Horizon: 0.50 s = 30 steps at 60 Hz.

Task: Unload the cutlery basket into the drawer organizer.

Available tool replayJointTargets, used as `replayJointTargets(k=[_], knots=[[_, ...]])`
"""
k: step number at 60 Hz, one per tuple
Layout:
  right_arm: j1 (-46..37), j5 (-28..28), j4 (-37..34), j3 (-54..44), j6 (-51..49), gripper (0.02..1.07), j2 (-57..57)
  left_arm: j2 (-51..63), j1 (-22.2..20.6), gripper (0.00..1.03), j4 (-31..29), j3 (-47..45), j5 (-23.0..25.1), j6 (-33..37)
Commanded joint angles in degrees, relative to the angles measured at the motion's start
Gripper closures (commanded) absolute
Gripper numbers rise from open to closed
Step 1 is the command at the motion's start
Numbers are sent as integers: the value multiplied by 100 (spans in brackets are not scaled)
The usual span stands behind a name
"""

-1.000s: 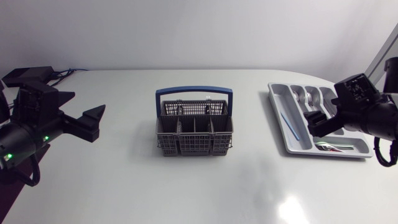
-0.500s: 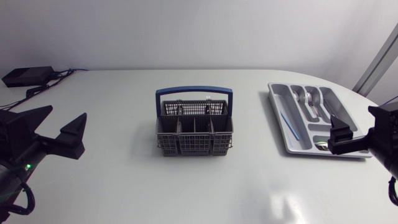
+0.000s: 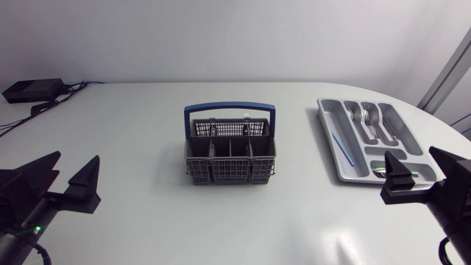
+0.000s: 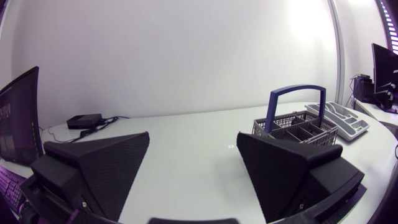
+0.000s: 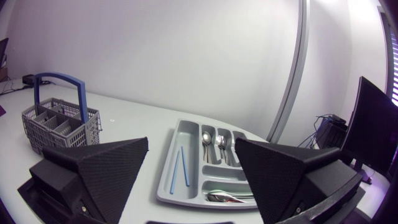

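Centrally on the white worktop point(image 3: 147, 118) stood the grey mesh cutlery basket point(image 3: 230, 151), upright under its blue handle point(image 3: 229, 109); from the head view its compartments showed only grey walls and mesh floor. Well apart from it, towards the right arm's side, lay the grey drawer organizer point(image 3: 329, 140); a thin blue stick point(image 3: 341, 143) lay in its long compartment nearest the basket, and spoons point(image 3: 366, 114) and forks point(image 3: 384, 129) lay in the compartments beside that.

The right gripper point(image 3: 409, 152) hung over the organizer's near end with its fingers spread wide and nothing between them; in the head view one finger covered part of the short cross compartment point(image 3: 401, 171), so its contents were hard to read there. The right wrist view looked past its own gripper point(image 5: 191, 141) into the organizer point(image 5: 166, 186); there the blue item resolved into two sticks point(image 5: 180, 168) side by side, and metal pieces point(image 5: 227, 198) glinted in the cross compartment, their kind unclear.

The left gripper point(image 3: 77, 156) hovered near the worktop's front edge, well apart from the basket, likewise released and empty; its arm was cut off by the frame. The left wrist view showed, beyond its own gripper point(image 4: 193, 135), the basket point(image 4: 295, 127) with the organizer point(image 4: 345, 121) behind it, contents too small to tell; a black box point(image 4: 84, 120) with cables sat at the far corner.
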Motion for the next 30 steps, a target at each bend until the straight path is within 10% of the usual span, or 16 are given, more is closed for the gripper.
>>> replayJointTargets(k=[1,30], knots=[[88,-44,38,-269,369,6,-267,-271,59,5,-69,-266,-62,-238],[336,-128,16,-919,1081,6,-1258,-937,115,6,-250,-681,-86,-493]])
